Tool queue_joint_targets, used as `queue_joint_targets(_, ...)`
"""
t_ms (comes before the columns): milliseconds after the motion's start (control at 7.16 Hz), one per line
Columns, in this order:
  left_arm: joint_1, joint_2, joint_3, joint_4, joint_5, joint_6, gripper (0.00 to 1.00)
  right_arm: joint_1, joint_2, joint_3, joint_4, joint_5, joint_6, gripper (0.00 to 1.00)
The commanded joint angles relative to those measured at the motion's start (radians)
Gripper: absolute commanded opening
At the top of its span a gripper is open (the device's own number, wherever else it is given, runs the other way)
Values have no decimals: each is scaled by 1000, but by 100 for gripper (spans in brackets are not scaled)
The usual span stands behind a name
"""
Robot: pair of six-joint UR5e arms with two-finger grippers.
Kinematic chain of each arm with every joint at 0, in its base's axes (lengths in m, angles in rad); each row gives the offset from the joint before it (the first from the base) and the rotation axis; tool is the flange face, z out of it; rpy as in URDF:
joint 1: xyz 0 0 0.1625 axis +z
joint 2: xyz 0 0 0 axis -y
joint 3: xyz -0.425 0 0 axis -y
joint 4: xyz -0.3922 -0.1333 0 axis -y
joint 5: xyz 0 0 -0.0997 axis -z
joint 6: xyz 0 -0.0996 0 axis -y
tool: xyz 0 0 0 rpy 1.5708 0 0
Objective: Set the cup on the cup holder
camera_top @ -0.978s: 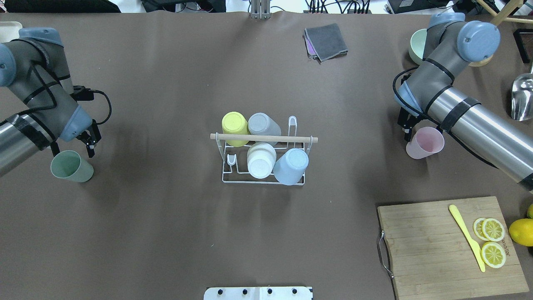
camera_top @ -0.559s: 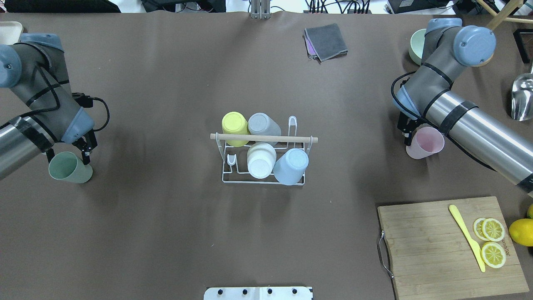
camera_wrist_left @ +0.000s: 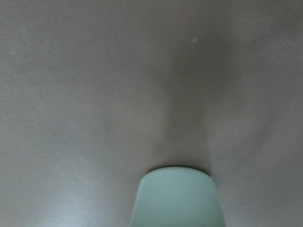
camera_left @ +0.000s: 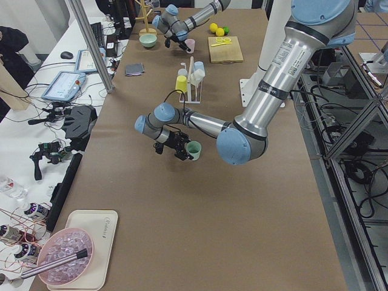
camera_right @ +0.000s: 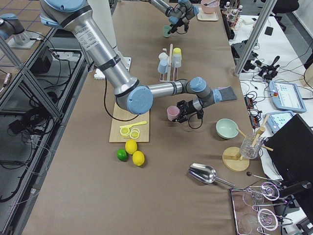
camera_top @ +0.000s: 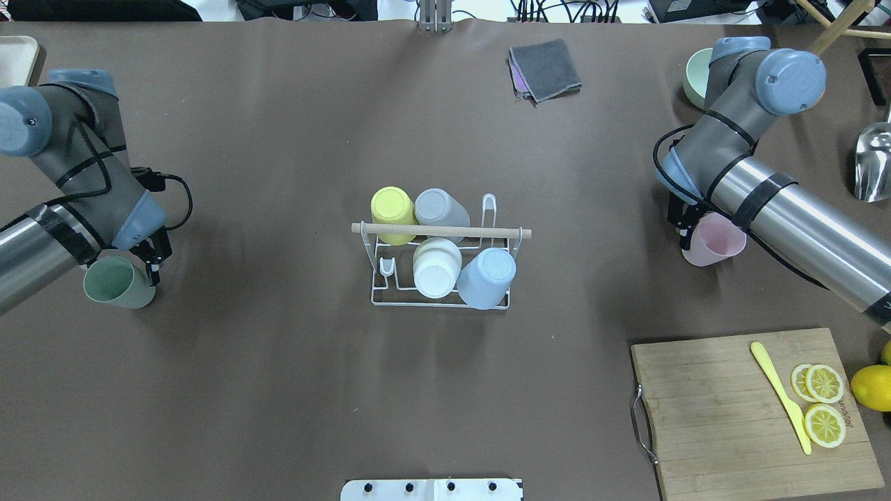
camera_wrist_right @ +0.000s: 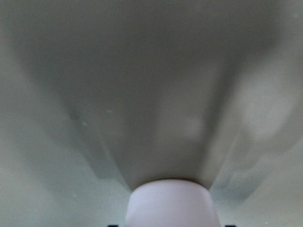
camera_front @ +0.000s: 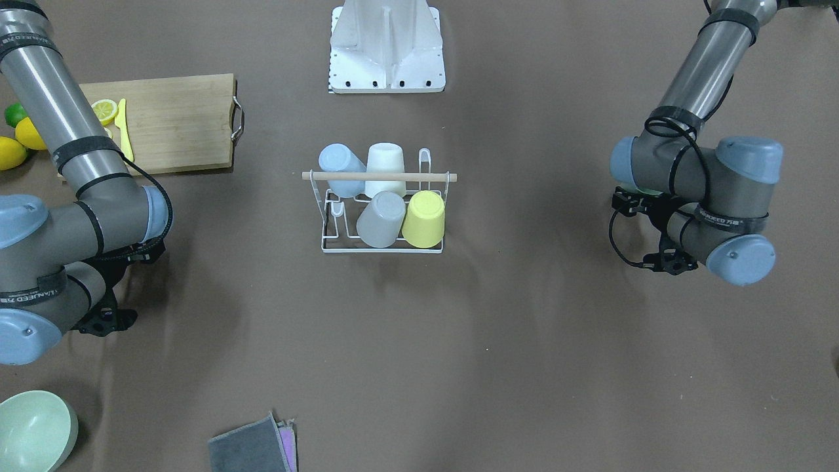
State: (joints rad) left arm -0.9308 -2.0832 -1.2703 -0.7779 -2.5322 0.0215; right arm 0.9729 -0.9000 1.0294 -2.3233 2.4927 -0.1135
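The cup holder (camera_top: pixel 441 230) is a white wire rack with a wooden rod, standing at the table's middle; it also shows in the front-facing view (camera_front: pixel 379 176). Yellow, grey, white and blue cups sit upturned on its prongs, and two prongs are bare. My left gripper (camera_top: pixel 141 267) is open around a green cup (camera_top: pixel 117 285), standing on the table at the left. The green cup fills the bottom of the left wrist view (camera_wrist_left: pixel 176 198). My right gripper (camera_top: pixel 695 229) is closing on a pink cup (camera_top: pixel 715 240) at the right, also in the right wrist view (camera_wrist_right: pixel 171 205).
A wooden cutting board (camera_top: pixel 724 410) with lemon slices and a yellow knife lies front right, with a whole lemon (camera_top: pixel 871 387) beside it. A grey cloth (camera_top: pixel 545 69) lies at the back. A pale green bowl (camera_top: pixel 695 76) and a metal scoop (camera_top: pixel 873 163) are at the far right.
Both arms have moved slightly. The green cup has shifted slightly toward the front. The pink cup has barely shifted.
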Motion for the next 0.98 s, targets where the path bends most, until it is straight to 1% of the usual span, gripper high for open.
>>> queue_joint_targets(0, 13, 2, 0, 0, -10, 0, 40, 6, 3, 0, 2, 5, 2, 39)
queue_joint_targets(140, 15, 12, 0, -1, -10, 5, 20, 26, 3, 12, 8, 12, 2, 37)
queue_joint_targets(279, 15, 15, 0, -1, -10, 6, 5, 59, 0, 36, 18, 31, -11, 37)
queue_joint_targets(419, 15, 15, -3, -1, -11, 6, 0, 88, -16, 81, 22, 66, -55, 37)
queue_joint_targets(559, 3, 15, -9, -6, -11, 6, 0, 119, -45, 125, 68, 87, -117, 37)
queue_joint_targets(699, -44, 14, -23, -11, -11, 6, 0, 160, -81, 183, 185, 103, -130, 37)
queue_joint_targets(838, -122, 12, -77, -11, -11, 6, 0, 176, -121, 210, 338, 132, -127, 35)
